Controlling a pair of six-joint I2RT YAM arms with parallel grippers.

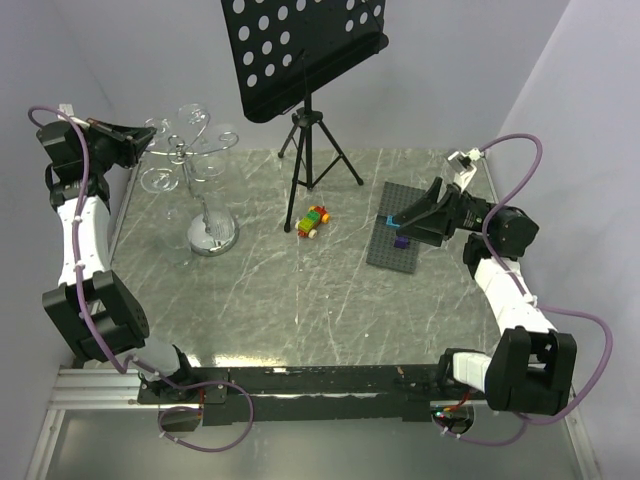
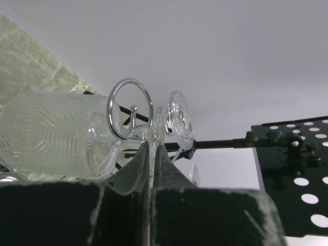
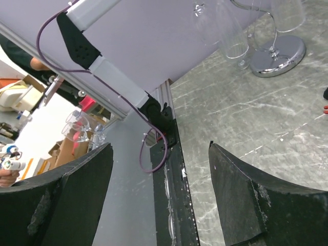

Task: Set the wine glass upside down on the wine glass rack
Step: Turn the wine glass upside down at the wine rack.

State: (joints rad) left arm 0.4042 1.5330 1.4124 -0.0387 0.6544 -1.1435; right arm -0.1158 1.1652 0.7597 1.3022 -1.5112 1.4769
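My left gripper (image 1: pixel 143 150) is shut on the foot of the clear wine glass (image 2: pixel 56 136), held high at the far left. In the left wrist view the ribbed bowl lies sideways to the left and the round foot (image 2: pixel 180 120) stands edge-on between my fingers (image 2: pixel 134 171). A chrome ring hook of the wine glass rack (image 2: pixel 129 108) crosses in front of the bowl. The rack (image 1: pixel 205 150) stands on its round mirror base (image 1: pixel 213 237), which also shows in the right wrist view (image 3: pixel 279 54). My right gripper (image 1: pixel 398 222) is open and empty over the right side.
A black tripod music stand (image 1: pixel 305 60) stands at the back centre. A small colourful toy car (image 1: pixel 313 221) lies mid-table. A dark grey baseplate (image 1: pixel 405 250) with a purple brick lies under the right gripper. Other clear glasses (image 3: pixel 233 36) hang on the rack.
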